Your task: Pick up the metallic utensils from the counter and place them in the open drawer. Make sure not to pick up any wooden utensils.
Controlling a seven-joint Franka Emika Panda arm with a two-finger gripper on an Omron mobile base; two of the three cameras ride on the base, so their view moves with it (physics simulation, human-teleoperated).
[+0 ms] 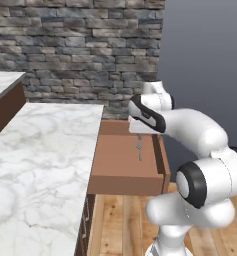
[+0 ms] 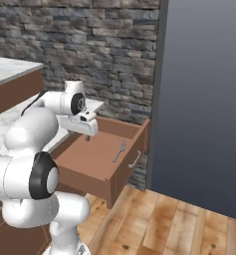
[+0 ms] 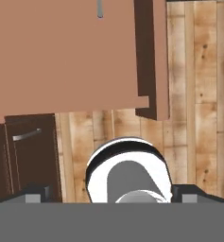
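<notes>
one open drawer [image 1: 125, 167] of reddish-brown wood juts out from under the marble tabletop [image 1: 35, 165], its flat brown front panel facing the wooden floor [image 2: 179, 224]. inside it lies one metallic fork [image 2: 120, 151], flat on the drawer bottom near the front panel, its tines toward the back; in the left base view the same fork [image 1: 139, 148] shows as a thin grey sliver just below the arm. in the hand view a short grey piece of it [image 3: 100, 8] pokes in at the top edge. the hand [image 2: 87, 136] hangs over the rear part of the drawer, pointing down, apart from the fork. its two dark fingertips [image 3: 35, 193] sit at opposite corners of the hand view, spread wide with nothing between them. one dark cabinet door with a metal handle [image 3: 26, 135] shows below the drawer in the hand view. a stone wall [image 1: 75, 45] runs behind the tabletop.
</notes>
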